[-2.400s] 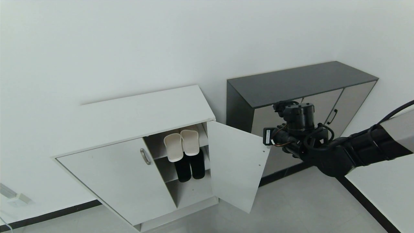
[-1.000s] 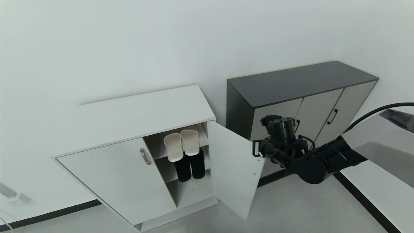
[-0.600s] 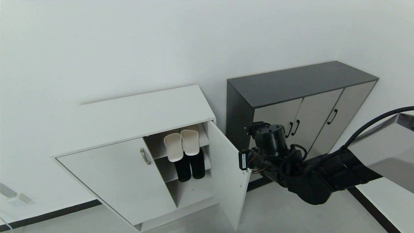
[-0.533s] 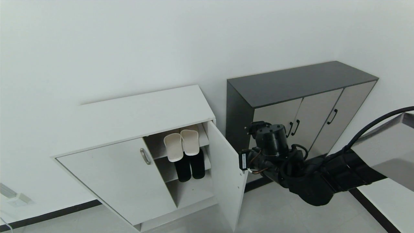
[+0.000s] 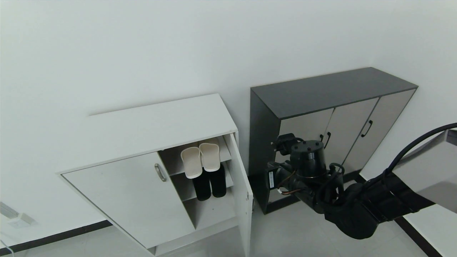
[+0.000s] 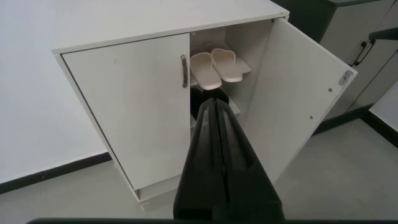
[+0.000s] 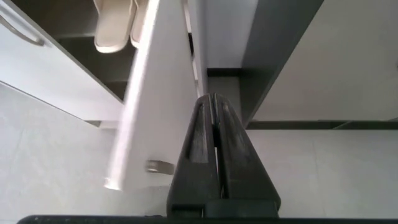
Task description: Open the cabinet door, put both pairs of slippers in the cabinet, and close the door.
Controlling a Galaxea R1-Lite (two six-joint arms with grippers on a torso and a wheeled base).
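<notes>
The white cabinet [image 5: 160, 121] has its left door [image 5: 132, 200] shut and its right door [image 5: 242, 200] partly open, seen edge-on in the head view. Inside, a cream pair of slippers [image 5: 200, 162] lies on the upper shelf, and a black pair [image 5: 210, 185] stands below it. My right arm's wrist [image 5: 307, 160] is just right of that door. The right gripper [image 7: 214, 98] is shut with nothing in it, on the door's [image 7: 155, 93] outer side near the handle [image 7: 160, 166]. My left gripper [image 6: 215, 102] is shut and empty, in front of the open compartment and partly hiding the black slippers [image 6: 198, 98].
A dark grey cabinet [image 5: 332, 92] with three shut doors stands against the wall right of the white one, with a narrow gap between them. The floor [image 5: 296, 235] in front is bare grey tile. A white socket strip [image 5: 18, 219] lies at the far left.
My right arm has swung left and lower. The right door has turned from wide open to nearly edge-on, closer to the cabinet. Slippers and left door are unchanged.
</notes>
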